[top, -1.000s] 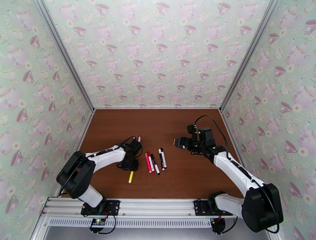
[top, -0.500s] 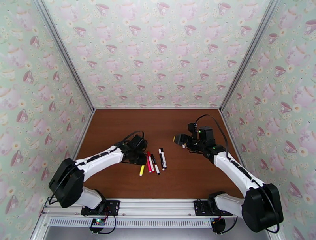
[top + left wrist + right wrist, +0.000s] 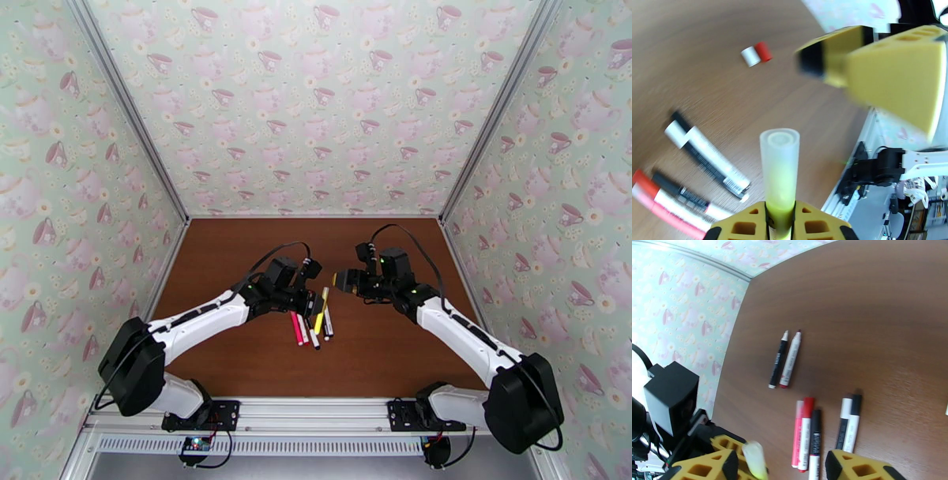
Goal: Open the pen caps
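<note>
Weight is no worry with the slim yellow plastic marker pen (image 3: 780, 189) that my left claw (image 3: 780, 211) pinches tight by the barrel; it is light, stiff and smooth, so I judge it would sooner slide or twist between the pads than bend. Its pale translucent plastic cap (image 3: 779, 150) juts out just past my left fingertips towards my right claw (image 3: 778, 465); those jaws stand apart with the cap's end still short of them and, as far as I can tell, touching neither. The best hold for the right claw looks to be square across the cap's round sides and well down its length, since a nip at the very tip would likely slip off; the cap is probably a snug press fit, so the pull should run straight along the barrel. Below both claws a row of five slim marker pens in pink, red, black and white (image 3: 805, 429) lies on the brown wooden table (image 3: 237, 253); two more slim pens with bared tips (image 3: 784, 358) lie well beyond them; a short red plastic cap (image 3: 763, 51) and a short white plastic cap (image 3: 749, 56) rest touching each other, well past my left claw. Bare wood lies open on the far side of both claws and the teacup-patterned walls (image 3: 316, 118) stand well apart, so I judge there is room to draw the two claws apart sideways.
</note>
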Robot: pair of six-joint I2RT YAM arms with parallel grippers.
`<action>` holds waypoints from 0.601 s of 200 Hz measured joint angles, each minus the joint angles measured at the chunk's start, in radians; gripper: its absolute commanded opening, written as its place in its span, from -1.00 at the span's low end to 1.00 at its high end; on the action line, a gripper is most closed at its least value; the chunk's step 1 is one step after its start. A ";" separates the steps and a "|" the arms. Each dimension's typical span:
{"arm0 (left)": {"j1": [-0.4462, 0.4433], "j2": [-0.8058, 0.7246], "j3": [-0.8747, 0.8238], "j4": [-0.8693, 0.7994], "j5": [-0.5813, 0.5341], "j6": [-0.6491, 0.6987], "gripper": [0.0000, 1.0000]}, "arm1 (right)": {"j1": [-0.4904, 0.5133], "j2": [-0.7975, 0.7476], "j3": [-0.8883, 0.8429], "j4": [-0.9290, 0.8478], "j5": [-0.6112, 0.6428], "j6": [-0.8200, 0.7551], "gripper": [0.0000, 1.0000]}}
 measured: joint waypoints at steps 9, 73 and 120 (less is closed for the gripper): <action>0.000 0.010 0.000 0.019 0.011 0.000 -0.67 | 0.010 0.004 0.008 -0.002 0.006 0.000 0.16; -0.001 0.024 0.000 0.103 0.047 -0.002 -0.67 | 0.054 0.031 0.031 -0.029 0.029 -0.003 -0.03; -0.006 0.036 0.006 0.121 0.054 -0.004 -0.67 | 0.066 0.042 0.034 -0.032 0.040 -0.007 -0.22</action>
